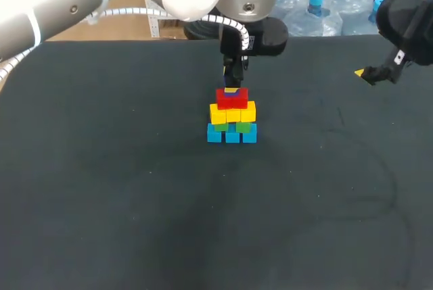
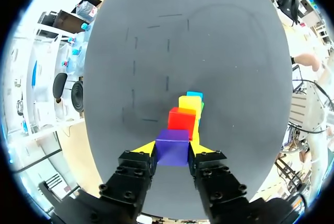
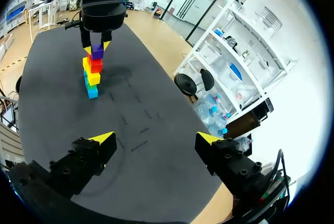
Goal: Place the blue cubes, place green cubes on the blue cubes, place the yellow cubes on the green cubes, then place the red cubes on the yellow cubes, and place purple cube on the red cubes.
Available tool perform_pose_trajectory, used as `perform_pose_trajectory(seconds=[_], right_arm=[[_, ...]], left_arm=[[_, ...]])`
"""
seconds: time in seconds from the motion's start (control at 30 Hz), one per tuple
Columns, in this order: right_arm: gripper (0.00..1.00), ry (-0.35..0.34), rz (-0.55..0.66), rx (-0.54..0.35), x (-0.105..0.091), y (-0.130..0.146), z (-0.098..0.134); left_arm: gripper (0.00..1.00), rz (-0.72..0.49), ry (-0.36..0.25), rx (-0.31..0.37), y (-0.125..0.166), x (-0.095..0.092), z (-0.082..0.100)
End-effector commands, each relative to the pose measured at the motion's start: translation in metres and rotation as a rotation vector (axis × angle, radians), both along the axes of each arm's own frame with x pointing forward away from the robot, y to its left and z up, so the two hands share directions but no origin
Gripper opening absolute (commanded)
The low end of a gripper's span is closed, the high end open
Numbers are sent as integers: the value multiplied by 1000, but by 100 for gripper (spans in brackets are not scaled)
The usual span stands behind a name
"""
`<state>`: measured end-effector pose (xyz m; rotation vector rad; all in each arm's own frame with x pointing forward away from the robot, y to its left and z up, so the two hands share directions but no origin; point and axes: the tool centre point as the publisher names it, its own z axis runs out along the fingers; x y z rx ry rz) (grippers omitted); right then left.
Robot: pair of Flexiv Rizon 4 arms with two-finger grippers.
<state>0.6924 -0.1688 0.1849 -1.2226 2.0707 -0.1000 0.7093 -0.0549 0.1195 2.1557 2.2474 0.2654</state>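
Tower stands on the worktop, just twelve o'clock of centre. At our left wrist, the left end effector grips the purple cube over the red cubes; we judge a skewed release could topple it. At our right wrist, the right end effector gapes wide and empty, with the tower ahead at eleven o'clock.

No legible text, label or number anywhere.

A matte black table lies under soft, even light — its top dark from edge to edge. Faint dark marks — short dashes and straight strokes — cross the surface, and in the head view a thin curved scuff arcs over its right side.
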Motion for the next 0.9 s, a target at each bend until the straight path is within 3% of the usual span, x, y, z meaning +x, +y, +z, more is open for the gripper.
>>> perform_pose_trajectory(seconds=[0.03, 0.9], right_arm=[[100, -13, -6, 1, -2, 0, -2], [100, -13, -6, 1, -2, 0, -2]], left_arm=[[0, 0, 3, 5, -1, 1, 1], [0, 7, 8, 2, -1, 0, -1]])
